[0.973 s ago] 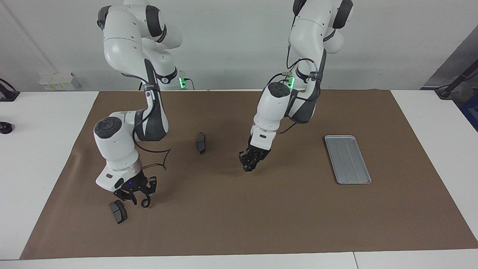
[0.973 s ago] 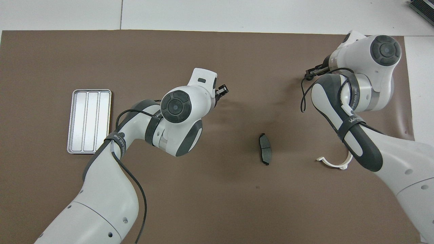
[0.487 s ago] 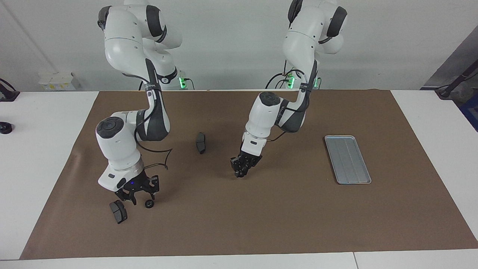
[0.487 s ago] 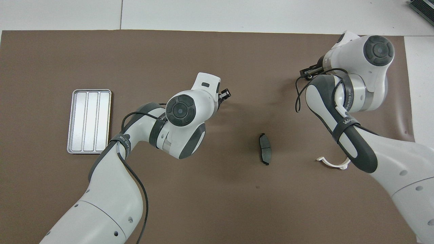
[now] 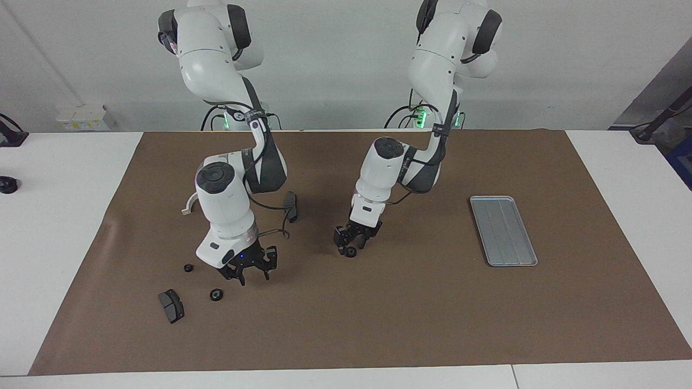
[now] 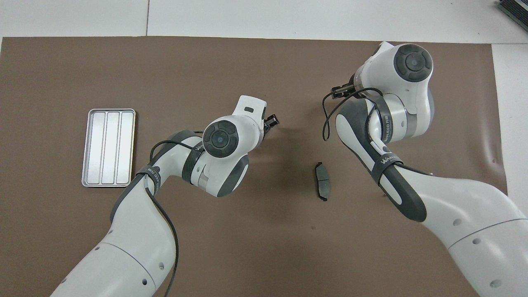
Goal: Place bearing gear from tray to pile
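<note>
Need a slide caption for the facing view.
Left gripper sets a bearing gear mid-mat; tray empty.

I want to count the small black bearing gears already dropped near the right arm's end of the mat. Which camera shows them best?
The facing view. Two bearing gears lie in the open on the mat there, one nearer to the robots than the other, beside a brake pad. In the overhead view the right arm covers that spot, so neither shows.
</note>
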`<state>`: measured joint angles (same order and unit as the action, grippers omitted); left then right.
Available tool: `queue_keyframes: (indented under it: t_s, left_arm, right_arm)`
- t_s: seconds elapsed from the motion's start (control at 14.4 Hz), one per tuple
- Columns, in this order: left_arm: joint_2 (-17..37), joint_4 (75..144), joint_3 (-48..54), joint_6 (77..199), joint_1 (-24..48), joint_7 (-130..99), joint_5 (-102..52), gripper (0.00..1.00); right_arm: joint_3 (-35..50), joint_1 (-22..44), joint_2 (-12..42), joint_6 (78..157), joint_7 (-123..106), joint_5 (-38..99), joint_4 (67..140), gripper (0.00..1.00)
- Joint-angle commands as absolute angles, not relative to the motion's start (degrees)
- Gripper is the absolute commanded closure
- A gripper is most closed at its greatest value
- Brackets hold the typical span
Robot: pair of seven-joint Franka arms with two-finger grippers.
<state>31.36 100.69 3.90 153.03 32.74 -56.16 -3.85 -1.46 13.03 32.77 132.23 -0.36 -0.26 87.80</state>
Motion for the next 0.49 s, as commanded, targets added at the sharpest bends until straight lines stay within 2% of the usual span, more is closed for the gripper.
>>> queue_keyframes:
  t_s: [0.0,0.28,0.42]
  left_arm:
    - [29.2,100.5,2.3,147.2,33.8,-56.3,-4.1,0.00]
    - [21.3,101.4,1.4,135.7,28.8,-50.2,0.6,0.00]
    - [17.2,101.9,1.5,128.9,23.9,-40.7,0.6,0.00]
  right_arm:
    - [-1.7,16.2,33.0,129.9,4.1,-0.3,86.7,0.38]
    - [-1.4,20.7,32.7,130.8,14.5,-0.2,86.7,0.38]
    - [-1.4,24.0,33.0,131.2,17.8,0.2,86.7,0.38]
